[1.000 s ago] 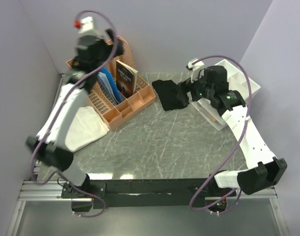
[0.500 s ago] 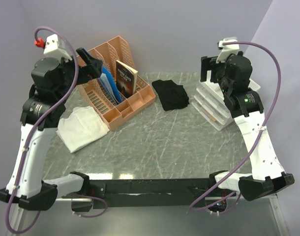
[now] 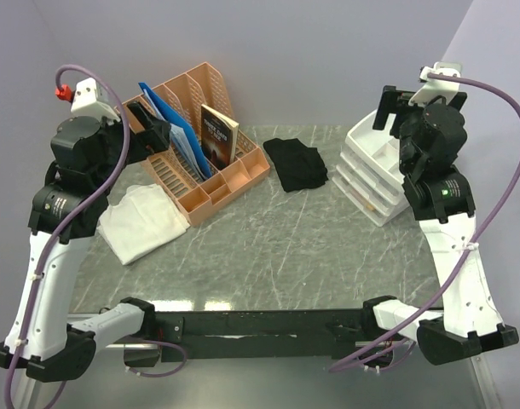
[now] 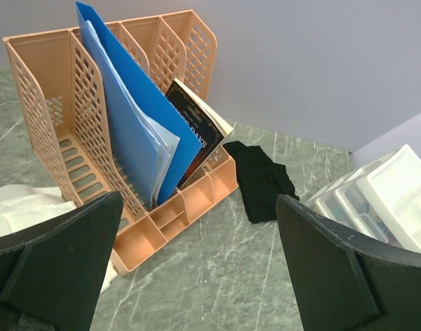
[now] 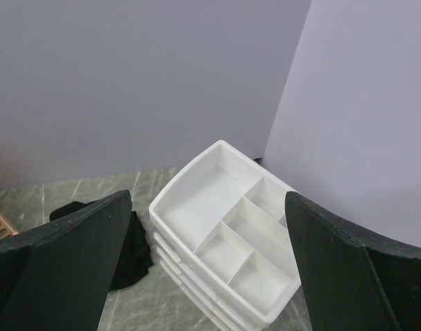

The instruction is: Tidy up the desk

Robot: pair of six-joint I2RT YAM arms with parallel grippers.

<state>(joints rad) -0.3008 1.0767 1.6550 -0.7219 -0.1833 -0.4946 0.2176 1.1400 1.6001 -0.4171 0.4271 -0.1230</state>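
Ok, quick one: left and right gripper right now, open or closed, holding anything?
Left gripper: open, holding nothing.
Right gripper: open, holding nothing.

Left fingers and right fingers spread wide, empty.

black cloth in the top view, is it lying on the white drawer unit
No, the black cloth lies on the marble desk, between the peach file organizer and the white drawer unit.
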